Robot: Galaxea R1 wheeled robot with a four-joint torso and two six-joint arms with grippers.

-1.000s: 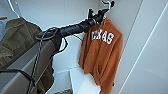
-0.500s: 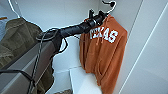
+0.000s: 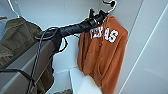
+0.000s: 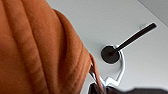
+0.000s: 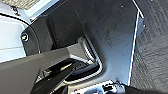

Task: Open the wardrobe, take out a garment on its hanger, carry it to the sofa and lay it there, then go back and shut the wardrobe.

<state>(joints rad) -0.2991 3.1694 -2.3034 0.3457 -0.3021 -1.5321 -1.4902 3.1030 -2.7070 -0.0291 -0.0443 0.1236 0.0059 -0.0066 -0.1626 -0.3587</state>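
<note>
Left gripper [image 3: 97,15] raised at the end of the outstretched dark arm, up at the shoulder of the garment [image 3: 102,57], right beside the hanger [image 3: 113,6]. Clamped on the hanger, fingers lost against the dark arm and the orange cloth. Seen from the left wrist, the white hanger hook [image 4: 120,67] curled around a dark rail [image 4: 136,37], just where that rail meets its round dark mount [image 4: 110,53] on the white panel. Thick orange folds of the garment [image 4: 42,50] pressed close beside it.

Garment hanging inside the open wardrobe [image 3: 62,15], against its right-hand wall. Burnt-orange hooded sweatshirt, white block letters "TEXAS" [image 3: 104,33] across the chest, the first letters partly crossed by the arm. Hem reaching down near a white ledge [image 3: 82,82] at the bottom of the wardrobe interior. White door panel [image 3: 150,55] standing open further right.

Over on the left of the head view, a dark olive-green jacket [image 3: 17,37] hanging too, partly behind the grey upper section of the arm and its black cable [image 3: 37,57].

Right gripper: state cannot tell from the right wrist view; dark robot parts close up, dark carpeted floor [image 5: 152,50] alongside.
</note>
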